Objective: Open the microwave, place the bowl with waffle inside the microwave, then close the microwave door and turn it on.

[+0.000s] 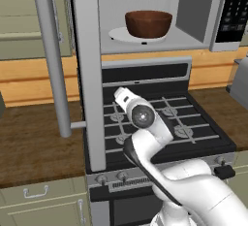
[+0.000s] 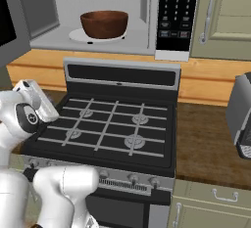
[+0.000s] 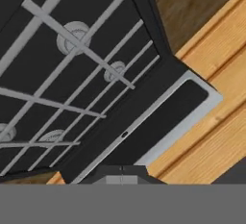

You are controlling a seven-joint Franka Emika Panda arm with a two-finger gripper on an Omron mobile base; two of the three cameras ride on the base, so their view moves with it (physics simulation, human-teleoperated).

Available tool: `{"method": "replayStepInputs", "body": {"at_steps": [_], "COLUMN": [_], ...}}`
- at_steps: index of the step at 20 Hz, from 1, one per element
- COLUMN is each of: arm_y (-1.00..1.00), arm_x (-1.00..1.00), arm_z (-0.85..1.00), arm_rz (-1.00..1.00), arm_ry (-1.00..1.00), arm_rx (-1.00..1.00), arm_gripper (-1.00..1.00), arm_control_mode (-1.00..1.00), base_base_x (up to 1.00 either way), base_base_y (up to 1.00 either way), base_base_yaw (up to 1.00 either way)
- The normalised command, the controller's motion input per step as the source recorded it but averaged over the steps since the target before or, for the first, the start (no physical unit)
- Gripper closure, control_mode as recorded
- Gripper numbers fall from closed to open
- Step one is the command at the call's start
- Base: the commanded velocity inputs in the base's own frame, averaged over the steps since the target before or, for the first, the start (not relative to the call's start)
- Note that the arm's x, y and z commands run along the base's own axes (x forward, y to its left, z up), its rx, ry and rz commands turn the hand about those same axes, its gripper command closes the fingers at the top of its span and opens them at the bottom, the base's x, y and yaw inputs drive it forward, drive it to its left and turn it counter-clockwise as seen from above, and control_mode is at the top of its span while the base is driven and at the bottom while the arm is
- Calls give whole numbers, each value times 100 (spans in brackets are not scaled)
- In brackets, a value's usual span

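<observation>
The microwave [image 1: 193,11] [image 2: 44,7] hangs above the stove with its cavity exposed. Inside, the dark reddish-brown bowl [image 1: 148,23] [image 2: 104,23] sits on the white turntable [image 1: 116,35] [image 2: 76,35]; its contents are hidden by its wall. The microwave door [image 1: 89,74] [image 2: 10,21] stands swung out toward me, its long silver bar handle [image 1: 51,50] on the left. My gripper [image 1: 120,95] [image 2: 27,89] [image 3: 121,172] hovers low over the stove's left burners, below the cavity and right of the door edge, apart from both. Its fingertips meet with nothing between them.
The black gas stove [image 1: 160,118] [image 2: 108,124] with grey grates lies under the hand. Its raised back panel [image 3: 158,122] meets the wooden wall. A silver coffee machine stands on the wooden counter at the right. Beige cabinets [image 2: 225,16] flank the microwave.
</observation>
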Motion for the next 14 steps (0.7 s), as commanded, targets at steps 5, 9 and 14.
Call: {"method": "replayStepInputs", "body": {"at_steps": [5,9,14], "arm_y": [55,50,61], "arm_x": [0,1,0], "arm_z": [6,-21,-2], "arm_rz": [-7,-10,-11], "arm_ry": [1,-8,-15], "arm_rx": [-44,-45,-43], "arm_gripper": [100,100,100], "arm_control_mode": [-100,-100,-100], "base_base_x": [0,0,0], "base_base_y": [0,0,0], "base_base_yaw": [0,0,0]}}
